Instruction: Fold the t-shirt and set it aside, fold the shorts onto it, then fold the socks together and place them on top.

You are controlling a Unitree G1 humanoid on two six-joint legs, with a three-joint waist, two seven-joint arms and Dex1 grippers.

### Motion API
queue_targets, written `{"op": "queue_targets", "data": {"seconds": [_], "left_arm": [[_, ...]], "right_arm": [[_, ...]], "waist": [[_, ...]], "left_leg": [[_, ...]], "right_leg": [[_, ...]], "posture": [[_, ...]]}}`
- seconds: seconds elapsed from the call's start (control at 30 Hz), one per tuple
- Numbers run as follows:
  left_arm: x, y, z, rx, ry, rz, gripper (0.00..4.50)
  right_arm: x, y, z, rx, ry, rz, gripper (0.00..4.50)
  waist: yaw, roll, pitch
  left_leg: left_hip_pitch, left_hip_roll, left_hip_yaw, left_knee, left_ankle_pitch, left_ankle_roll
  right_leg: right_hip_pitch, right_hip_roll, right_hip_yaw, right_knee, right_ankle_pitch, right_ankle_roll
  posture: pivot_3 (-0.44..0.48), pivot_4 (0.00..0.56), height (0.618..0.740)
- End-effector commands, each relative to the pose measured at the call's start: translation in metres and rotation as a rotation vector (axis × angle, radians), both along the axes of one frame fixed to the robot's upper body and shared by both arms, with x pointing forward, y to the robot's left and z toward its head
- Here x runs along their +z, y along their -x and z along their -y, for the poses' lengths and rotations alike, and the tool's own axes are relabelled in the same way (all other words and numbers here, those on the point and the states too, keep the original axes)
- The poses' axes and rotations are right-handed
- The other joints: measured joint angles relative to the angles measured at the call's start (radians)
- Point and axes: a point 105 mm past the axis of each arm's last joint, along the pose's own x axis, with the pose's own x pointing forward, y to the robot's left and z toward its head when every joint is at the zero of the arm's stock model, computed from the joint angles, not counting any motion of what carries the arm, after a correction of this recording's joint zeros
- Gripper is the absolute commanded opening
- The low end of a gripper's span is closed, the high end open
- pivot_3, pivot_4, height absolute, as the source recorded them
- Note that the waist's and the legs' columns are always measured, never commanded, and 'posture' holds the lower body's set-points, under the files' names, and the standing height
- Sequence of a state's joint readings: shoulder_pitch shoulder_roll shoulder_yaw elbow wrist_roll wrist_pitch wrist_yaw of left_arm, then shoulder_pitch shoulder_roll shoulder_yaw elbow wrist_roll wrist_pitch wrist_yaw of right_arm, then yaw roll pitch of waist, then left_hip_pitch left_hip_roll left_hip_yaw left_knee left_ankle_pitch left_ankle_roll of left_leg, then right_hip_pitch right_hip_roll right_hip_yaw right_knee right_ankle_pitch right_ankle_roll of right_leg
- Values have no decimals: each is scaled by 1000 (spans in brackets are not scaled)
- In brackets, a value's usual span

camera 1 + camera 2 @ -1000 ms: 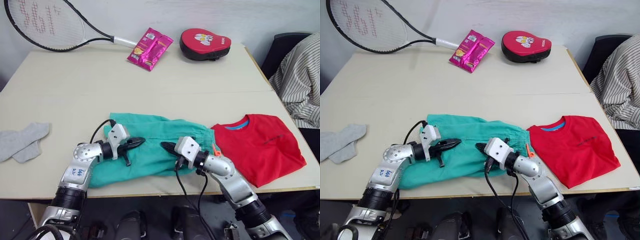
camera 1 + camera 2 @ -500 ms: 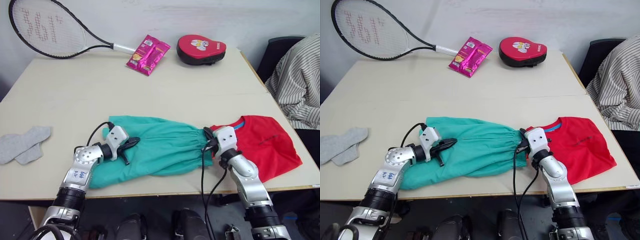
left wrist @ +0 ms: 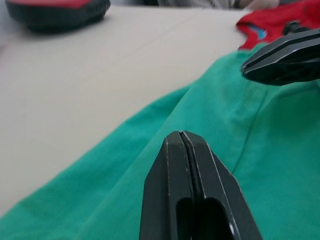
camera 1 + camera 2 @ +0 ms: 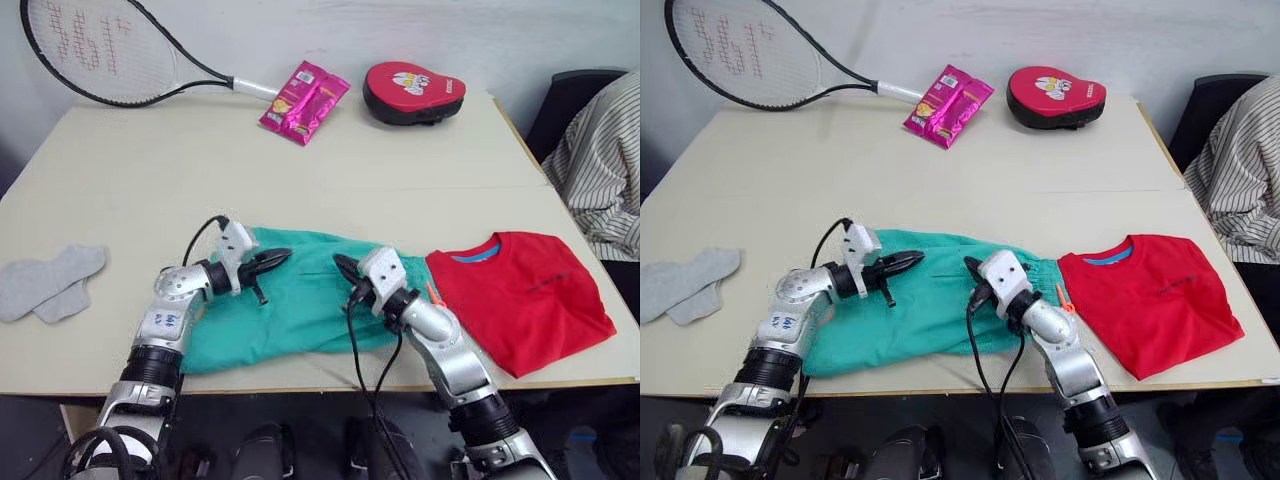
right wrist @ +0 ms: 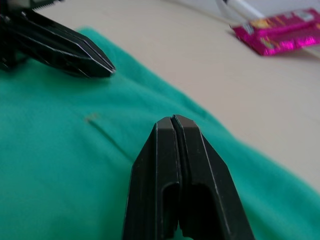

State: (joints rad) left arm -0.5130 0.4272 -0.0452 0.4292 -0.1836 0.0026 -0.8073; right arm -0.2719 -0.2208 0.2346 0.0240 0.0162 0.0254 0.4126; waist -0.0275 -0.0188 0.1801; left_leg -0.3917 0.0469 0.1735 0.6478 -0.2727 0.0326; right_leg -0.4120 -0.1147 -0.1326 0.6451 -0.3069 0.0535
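Note:
The teal shorts (image 4: 300,312) lie flat near the table's front edge. To their right and touching them is the red t-shirt (image 4: 520,295), folded, with its blue collar band showing. Both grey socks (image 4: 50,282) lie loose at the far left. My left gripper (image 4: 283,256) is shut over the shorts' upper left part, with nothing between its fingers (image 3: 170,165). My right gripper (image 4: 340,263) is shut too, over the middle of the shorts, its tip pointing at the left one a short gap away. The shut right fingers (image 5: 165,150) show empty above the teal cloth.
A tennis racket (image 4: 100,50), a pink snack packet (image 4: 303,100) and a red padded mitt (image 4: 413,90) lie along the back of the beige table (image 4: 300,170). A person in a striped shirt (image 4: 600,160) sits by a dark chair (image 4: 570,100) at the right.
My right gripper has swung from the shorts' waist beside the t-shirt back left to the middle of the shorts. The left gripper has edged slightly farther back. The camera has shifted.

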Motion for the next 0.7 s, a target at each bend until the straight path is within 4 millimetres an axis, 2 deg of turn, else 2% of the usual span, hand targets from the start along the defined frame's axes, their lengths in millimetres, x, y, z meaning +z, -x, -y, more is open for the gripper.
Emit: {"op": "queue_targets", "data": {"seconds": [0.03,0.1,0.17,0.23,0.3,0.37,0.47,0.6,0.67,0.7], "left_arm": [[-3,-14,-3,77,-23,11,0],[-6,-16,-4,99,-27,-3,0],[-2,-14,1,60,-14,34,0],[20,-2,18,-69,74,103,0],[35,8,28,-165,120,146,0],[48,17,38,-253,149,179,0],[53,27,48,-354,158,185,0],[38,33,57,-430,104,157,0],[30,32,61,-437,78,142,0],[28,32,63,-440,73,136,0]], "right_arm": [[-2,-4,21,-95,-6,17,14],[-6,-3,33,-134,-49,-14,14],[10,5,34,-96,-219,-4,14],[35,30,38,40,-407,-24,175],[48,50,44,112,-485,-64,574],[52,71,60,116,-565,-195,1289],[53,95,79,56,-698,-391,2284],[48,121,98,-73,-993,-681,3521],[36,134,93,-98,-1004,-830,4257],[33,139,92,-109,-1002,-876,4490]], "waist": [[-1,0,0],[0,0,0],[0,0,0],[1,0,0],[2,0,1],[4,0,2],[6,-1,2],[4,-1,2],[1,-1,3],[1,-2,3]], "left_leg": [[0,0,0,0,0,0],[0,1,0,0,-1,0],[1,1,0,-1,-1,-1],[0,1,0,-1,-1,-1],[-1,1,-1,-1,-1,0],[-2,1,-1,0,-3,1],[-2,1,-3,0,-5,5],[0,2,-3,-2,-6,6],[0,2,-3,-1,-6,6],[0,2,-2,-1,-6,6]], "right_leg": [[0,0,0,-1,0,0],[0,0,0,-1,0,0],[0,0,0,-1,0,0],[0,0,0,-1,0,0],[0,0,0,-2,0,0],[0,0,0,-3,0,0],[2,0,-1,-6,0,0],[3,0,-1,-6,0,0],[3,1,-1,-6,0,0],[3,1,-1,-6,0,0]], "posture": [[0,150,740],[0,150,740],[0,150,740],[0,150,740],[0,150,740],[0,150,740],[0,150,740],[0,150,740],[0,150,740],[0,150,740]]}}
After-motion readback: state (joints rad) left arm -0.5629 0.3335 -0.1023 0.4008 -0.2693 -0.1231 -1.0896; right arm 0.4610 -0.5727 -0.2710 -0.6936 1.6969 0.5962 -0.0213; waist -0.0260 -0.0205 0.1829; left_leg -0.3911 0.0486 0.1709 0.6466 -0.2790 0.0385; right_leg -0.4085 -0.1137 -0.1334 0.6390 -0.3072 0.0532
